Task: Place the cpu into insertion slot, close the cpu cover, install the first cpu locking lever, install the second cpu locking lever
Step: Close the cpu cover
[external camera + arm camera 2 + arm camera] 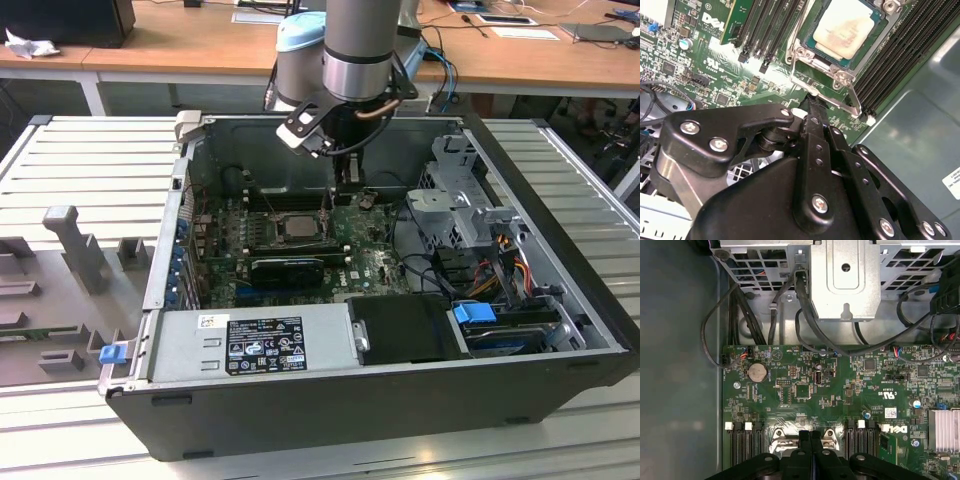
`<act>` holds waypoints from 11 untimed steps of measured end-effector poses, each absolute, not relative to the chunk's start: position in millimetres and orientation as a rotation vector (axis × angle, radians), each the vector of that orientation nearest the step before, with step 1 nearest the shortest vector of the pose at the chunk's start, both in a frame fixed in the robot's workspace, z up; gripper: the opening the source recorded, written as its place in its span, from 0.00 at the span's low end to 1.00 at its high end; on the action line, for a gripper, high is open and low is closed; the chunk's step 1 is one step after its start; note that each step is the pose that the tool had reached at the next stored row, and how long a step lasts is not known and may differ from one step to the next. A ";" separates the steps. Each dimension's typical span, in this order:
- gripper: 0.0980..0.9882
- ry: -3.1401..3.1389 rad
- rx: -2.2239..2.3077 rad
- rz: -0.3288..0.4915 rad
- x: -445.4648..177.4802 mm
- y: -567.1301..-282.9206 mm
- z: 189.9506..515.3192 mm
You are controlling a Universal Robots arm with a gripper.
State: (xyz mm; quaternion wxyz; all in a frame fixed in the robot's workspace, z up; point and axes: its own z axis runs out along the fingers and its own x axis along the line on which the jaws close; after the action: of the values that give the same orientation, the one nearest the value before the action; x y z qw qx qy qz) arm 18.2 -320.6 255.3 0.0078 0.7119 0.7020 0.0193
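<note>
The hand [812, 100], fingers pressed together, is hovering at the edge of the insertion slot [262, 232], where the cpu [845, 25] is lying seated and the cpu cover [812, 60] is apparently standing open beside it; closing the cover and latching the 2 locking levers [856, 100] is looking like the work left.

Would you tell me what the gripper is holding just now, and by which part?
Nothing, as far as shows: the gripper has its jaws shut together by the edge of the cpu cover; the cpu lies free.
</note>
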 end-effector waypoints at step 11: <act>0.01 2.194 2.226 0.060 12.8 -320.6 255.3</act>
State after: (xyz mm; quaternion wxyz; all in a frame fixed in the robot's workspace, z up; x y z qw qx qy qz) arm 12.8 -320.6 255.3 0.0078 0.7119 0.7020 0.0193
